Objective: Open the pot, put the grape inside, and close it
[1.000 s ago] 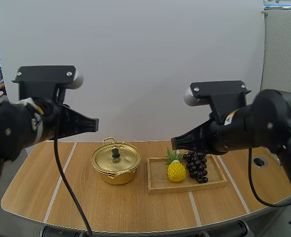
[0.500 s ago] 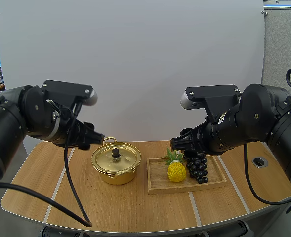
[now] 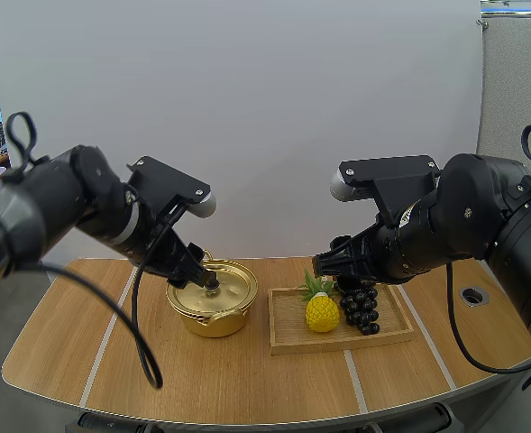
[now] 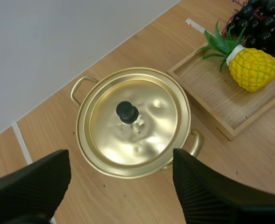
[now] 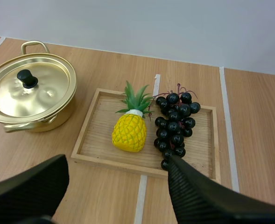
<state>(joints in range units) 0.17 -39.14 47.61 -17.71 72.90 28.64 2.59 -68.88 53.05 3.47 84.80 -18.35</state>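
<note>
High view shows our left hand (image 3: 207,276) low over the gold pot (image 3: 213,319), which stands near the worktop's (image 3: 112,361) far edge, somewhat toward its left edge, with its lid (image 3: 236,287) on. From the left wrist view that hand is released, its fingers (image 4: 34,182) wide apart above the lid, whose black knob (image 4: 127,112) sits just ahead of them. We cannot tell whether they touch the lid. Just beside the pot, toward the right edge, a wooden tray (image 3: 337,340) holds a pineapple (image 3: 322,312) and the grapes (image 3: 360,305), which lie on the tray's right half. Our right hand (image 3: 326,263) hovers over the tray's far rim, likewise released, gripping nothing.
</note>
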